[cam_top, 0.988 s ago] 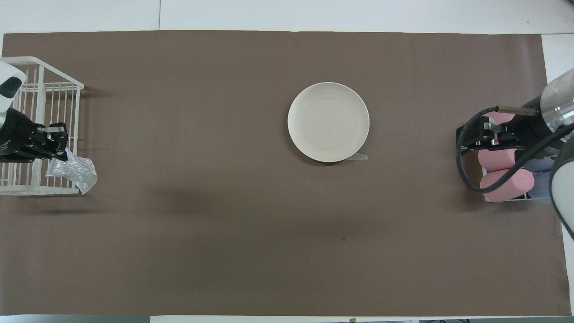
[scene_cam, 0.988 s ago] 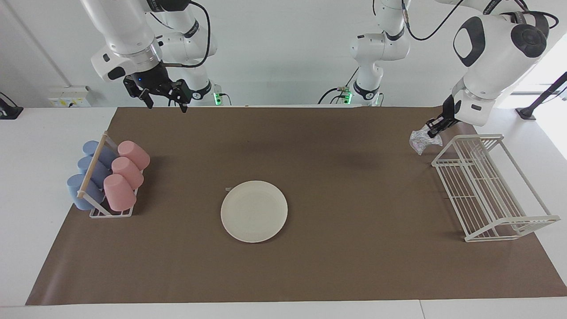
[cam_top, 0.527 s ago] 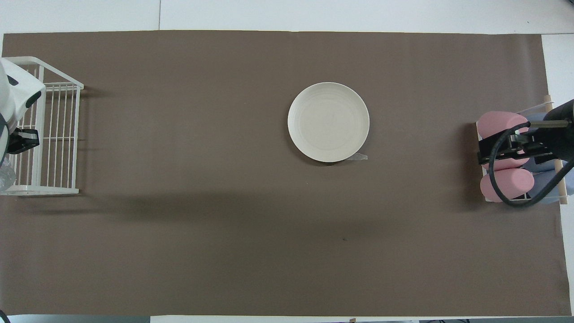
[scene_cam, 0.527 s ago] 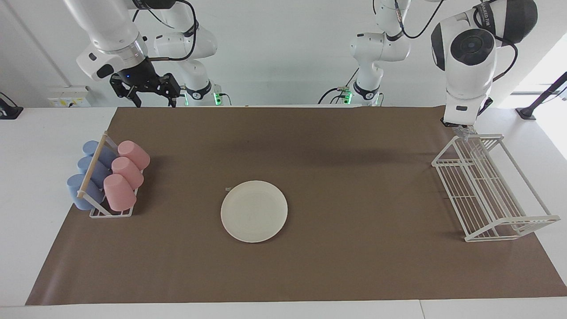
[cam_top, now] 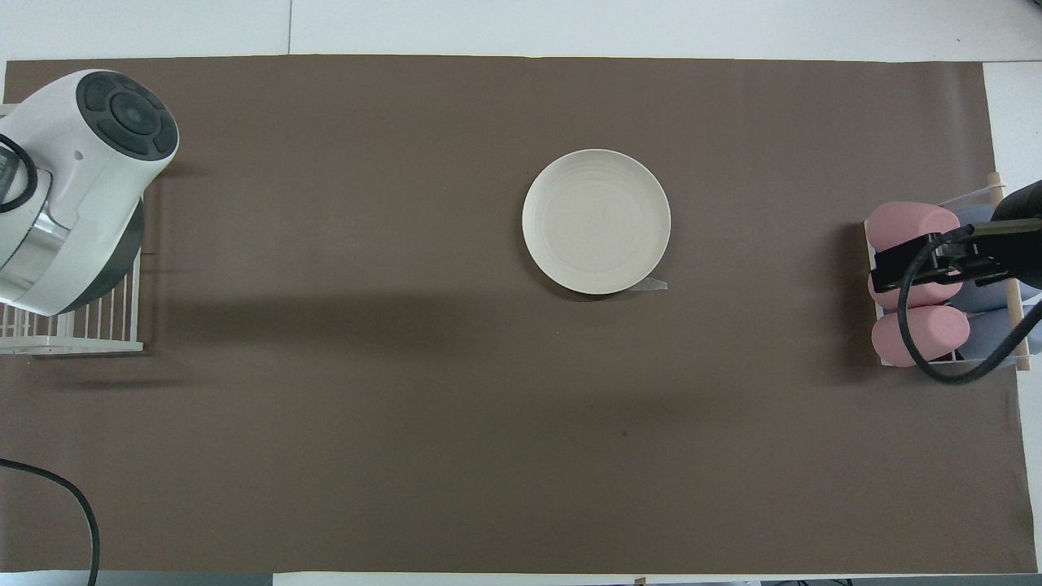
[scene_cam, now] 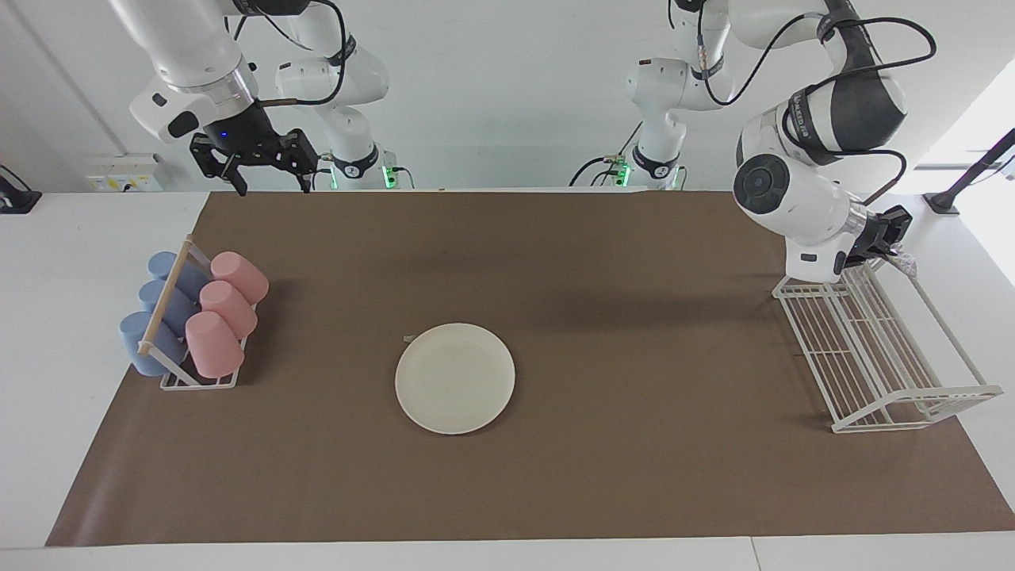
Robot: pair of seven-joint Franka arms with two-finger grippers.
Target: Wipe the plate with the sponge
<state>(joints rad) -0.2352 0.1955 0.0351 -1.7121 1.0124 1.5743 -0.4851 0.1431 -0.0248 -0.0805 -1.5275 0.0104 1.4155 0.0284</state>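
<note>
The cream-white plate (scene_cam: 455, 378) (cam_top: 597, 221) lies flat on the brown mat near the table's middle, with nothing on it. My left gripper (scene_cam: 894, 247) hangs over the end of the white wire rack that is nearer to the robots, shut on the sponge (scene_cam: 905, 262), of which only a small silvery scrap shows past the wrist. In the overhead view the left arm's big wrist joint hides both. My right gripper (scene_cam: 272, 184) (cam_top: 912, 273) hangs open and holds nothing, high over the cup rack's pink cups.
A white wire rack (scene_cam: 872, 349) (cam_top: 73, 338) stands at the left arm's end of the mat. A cup rack (scene_cam: 190, 317) (cam_top: 920, 325) with pink and blue cups lying on their sides stands at the right arm's end. A small tape scrap (cam_top: 651, 284) lies at the plate's edge.
The left arm has turned its wrist and carried the sponge from beside the wire rack to over the rack's end. The right gripper has drifted toward its end of the table, still open.
</note>
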